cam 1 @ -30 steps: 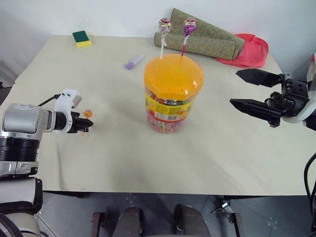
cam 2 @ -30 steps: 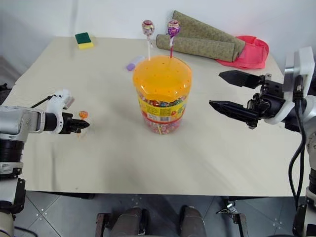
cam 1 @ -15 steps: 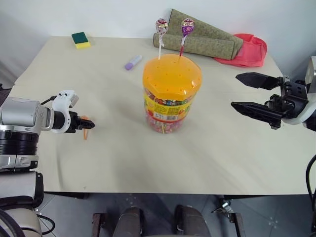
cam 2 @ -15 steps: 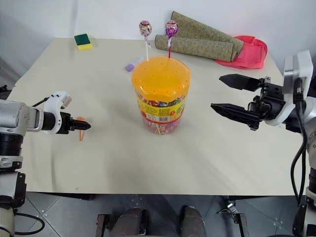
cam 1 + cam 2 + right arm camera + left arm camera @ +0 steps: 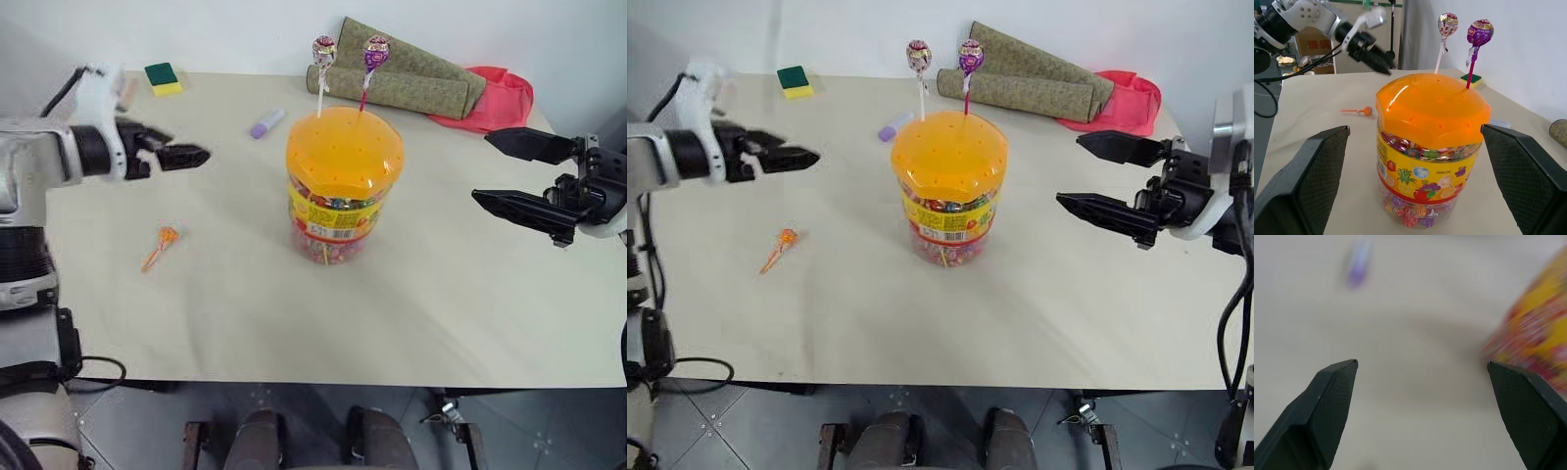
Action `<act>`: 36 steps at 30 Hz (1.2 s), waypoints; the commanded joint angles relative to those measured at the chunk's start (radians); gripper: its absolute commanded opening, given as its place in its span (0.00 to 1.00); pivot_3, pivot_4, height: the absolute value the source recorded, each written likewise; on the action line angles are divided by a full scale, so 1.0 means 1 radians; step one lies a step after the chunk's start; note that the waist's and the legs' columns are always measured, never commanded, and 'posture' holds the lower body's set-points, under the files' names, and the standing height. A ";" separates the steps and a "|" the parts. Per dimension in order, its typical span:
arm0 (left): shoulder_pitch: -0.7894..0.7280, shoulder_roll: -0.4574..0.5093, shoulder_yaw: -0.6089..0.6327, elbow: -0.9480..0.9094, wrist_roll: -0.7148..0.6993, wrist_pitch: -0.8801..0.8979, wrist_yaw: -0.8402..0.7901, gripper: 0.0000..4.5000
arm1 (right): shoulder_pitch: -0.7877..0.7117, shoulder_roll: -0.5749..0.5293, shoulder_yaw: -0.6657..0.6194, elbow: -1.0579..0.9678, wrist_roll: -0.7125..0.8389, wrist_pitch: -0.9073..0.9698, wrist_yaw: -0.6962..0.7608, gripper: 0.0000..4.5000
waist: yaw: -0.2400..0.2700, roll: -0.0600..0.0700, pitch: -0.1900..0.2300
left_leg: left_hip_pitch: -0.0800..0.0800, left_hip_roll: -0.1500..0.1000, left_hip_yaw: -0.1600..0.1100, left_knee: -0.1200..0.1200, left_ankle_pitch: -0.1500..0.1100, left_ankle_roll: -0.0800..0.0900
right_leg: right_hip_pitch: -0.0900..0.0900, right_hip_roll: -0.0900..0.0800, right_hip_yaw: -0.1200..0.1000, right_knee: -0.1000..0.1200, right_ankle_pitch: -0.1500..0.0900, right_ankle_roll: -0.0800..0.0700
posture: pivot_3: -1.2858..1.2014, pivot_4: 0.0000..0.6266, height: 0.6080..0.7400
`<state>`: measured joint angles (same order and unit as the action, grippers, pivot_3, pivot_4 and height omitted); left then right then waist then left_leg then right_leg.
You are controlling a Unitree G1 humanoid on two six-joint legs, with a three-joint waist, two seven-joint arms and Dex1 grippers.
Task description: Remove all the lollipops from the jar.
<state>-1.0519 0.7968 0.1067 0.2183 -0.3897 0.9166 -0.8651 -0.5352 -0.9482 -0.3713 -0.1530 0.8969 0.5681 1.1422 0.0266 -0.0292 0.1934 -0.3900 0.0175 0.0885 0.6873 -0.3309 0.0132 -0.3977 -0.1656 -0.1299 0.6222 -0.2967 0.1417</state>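
The jar (image 5: 341, 196) stands mid-table, clear with an orange perforated lid (image 5: 343, 152). Two lollipops stick upright out of the lid's far edge, a pinkish-white one (image 5: 324, 50) and a purple one (image 5: 376, 51). An orange lollipop (image 5: 162, 238) lies flat on the table, left of the jar. My left gripper (image 5: 188, 155) hovers open and empty above the table, beyond the orange lollipop and pointing toward the jar. In the left wrist view its fingers (image 5: 1334, 396) stand wide apart. My right gripper (image 5: 481, 167) hangs open right of the jar, facing it.
A lilac capsule-shaped piece (image 5: 265, 123) lies behind the jar to the left. A green and yellow sponge (image 5: 162, 76) sits at the far left corner. A rolled olive cloth (image 5: 407, 78) and a red item (image 5: 502, 98) lie at the far right.
My left gripper has opened and let go of the orange lollipop, which now lies on the table. The gripper has then risen and swung toward the jar. The right gripper has moved slightly away from the jar.
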 commanded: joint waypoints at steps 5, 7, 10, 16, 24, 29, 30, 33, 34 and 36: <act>-0.128 -0.129 0.000 0.257 -0.061 -0.420 -0.359 1.00 | -0.024 -0.025 -0.065 -0.024 0.012 0.000 -0.025 1.00 | -0.003 0.000 0.000 | 0.000 0.000 0.001 0.001 0.000 0.000 | 0.000 0.000 -0.001 0.000 0.000 0.000 | 0.52 0.24 1.00; -0.184 -0.178 -0.005 0.370 -0.044 -0.506 -0.403 1.00 | -0.020 -0.028 -0.078 -0.025 0.011 0.003 -0.039 1.00 | -0.003 0.000 0.000 | -0.001 0.000 0.001 0.001 0.000 0.000 | 0.000 0.000 0.000 0.000 0.000 0.000 | 0.52 0.24 1.00; -0.267 -0.250 -0.011 0.535 -0.012 -0.624 -0.432 1.00 | 0.006 -0.030 -0.106 -0.043 0.022 0.016 -0.057 1.00 | -0.001 0.000 0.000 | -0.001 0.000 0.001 0.001 0.000 0.000 | 0.000 0.000 0.000 0.000 0.000 0.000 | 0.52 0.24 1.00; -0.378 -0.343 -0.007 0.746 0.025 -0.728 -0.454 1.00 | 0.058 -0.023 -0.161 -0.107 0.058 0.051 -0.110 1.00 | -0.002 0.000 0.000 | -0.002 0.000 0.000 0.002 -0.001 0.001 | 0.000 0.000 -0.001 -0.001 0.000 0.001 | 0.52 0.24 1.00; -0.453 -0.385 0.025 0.876 0.051 -0.791 -0.445 0.81 | 0.113 -0.027 -0.225 -0.158 0.080 0.065 -0.157 1.00 | -0.004 0.000 0.000 | -0.002 0.000 0.000 0.001 -0.001 0.001 | 0.000 0.000 -0.001 -0.001 0.000 0.001 | 0.52 0.24 1.00; -0.474 -0.394 0.033 0.910 0.069 -0.801 -0.449 0.45 | 0.134 -0.032 -0.245 -0.166 0.090 0.067 -0.166 1.00 | -0.003 0.000 0.000 | -0.002 0.000 0.000 0.002 -0.001 0.001 | 0.000 0.000 -0.001 -0.001 0.001 0.001 | 0.52 0.24 1.00; -0.476 -0.395 0.034 0.912 0.071 -0.801 -0.450 0.38 | 0.137 -0.032 -0.248 -0.167 0.092 0.067 -0.167 1.00 | -0.003 0.000 0.000 | -0.002 0.000 0.000 0.002 -0.001 0.001 | 0.000 0.000 -0.001 -0.001 0.001 0.001 | 0.52 0.24 1.00; -0.486 -0.398 0.040 0.918 0.075 -0.809 -0.450 0.17 | 0.151 -0.029 -0.253 -0.173 0.094 0.064 -0.173 1.00 | -0.003 0.000 0.000 | -0.002 0.000 0.000 0.002 -0.001 0.002 | 0.000 0.000 -0.001 -0.001 0.001 0.001 | 0.52 0.24 1.00; -0.491 -0.398 0.044 0.918 0.075 -0.812 -0.447 0.10 | 0.153 -0.028 -0.254 -0.175 0.095 0.063 -0.176 1.00 | -0.003 0.000 0.000 | -0.002 0.000 0.000 0.002 -0.001 0.002 | 0.000 0.000 -0.001 -0.001 0.001 0.001 | 0.52 0.24 1.00; -0.498 -0.398 0.049 0.918 0.077 -0.812 -0.444 0.00 | 0.154 -0.027 -0.255 -0.177 0.097 0.061 -0.180 1.00 | -0.003 0.000 0.000 | -0.002 0.000 0.000 0.002 -0.001 0.002 | 0.000 0.000 -0.001 -0.001 0.001 0.001 | 0.52 0.24 1.00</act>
<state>-1.4932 0.3953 0.1385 1.1537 -0.3098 0.1215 -1.3125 -0.3778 -0.9575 -0.5814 -0.3036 0.9729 0.6366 0.9689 0.0236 -0.0295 0.1935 -0.3918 0.0172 0.0886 0.6889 -0.3317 0.0147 -0.3979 -0.1653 -0.1312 0.6213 -0.2962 0.1427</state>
